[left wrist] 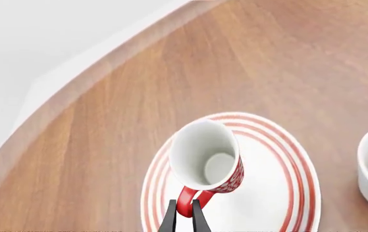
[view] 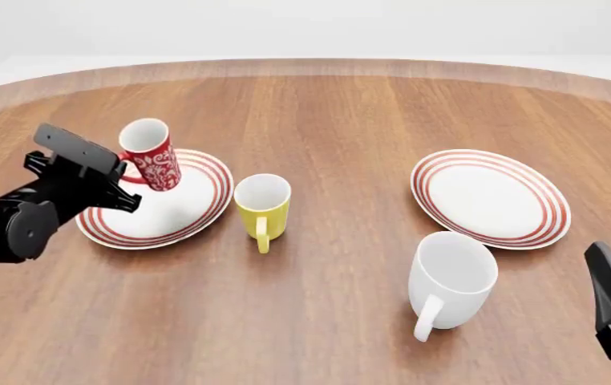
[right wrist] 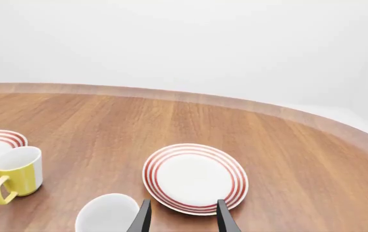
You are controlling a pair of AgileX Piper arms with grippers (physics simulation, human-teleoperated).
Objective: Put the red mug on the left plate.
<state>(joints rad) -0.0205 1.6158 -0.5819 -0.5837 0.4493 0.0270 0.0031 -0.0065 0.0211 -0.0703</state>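
Note:
The red mug [view: 151, 156] with its white floral pattern hangs tilted just above the left plate [view: 212, 192], a white plate with red rings. My left gripper [view: 123, 172] is shut on the mug's red loop handle. In the left wrist view the two black fingers of the left gripper [left wrist: 185, 215] pinch the handle, the red mug [left wrist: 208, 157] shows its white inside, and the left plate [left wrist: 268, 193] lies under it. My right gripper [right wrist: 182, 217] stands open and holds nothing, low at the table's near right.
A yellow mug [view: 263, 204] stands just right of the left plate. A larger white mug [view: 452, 281] stands near the front right, beside the second ringed plate [view: 490, 196]. The rectangular wooden table's edge [left wrist: 74, 82] runs straight behind the left plate.

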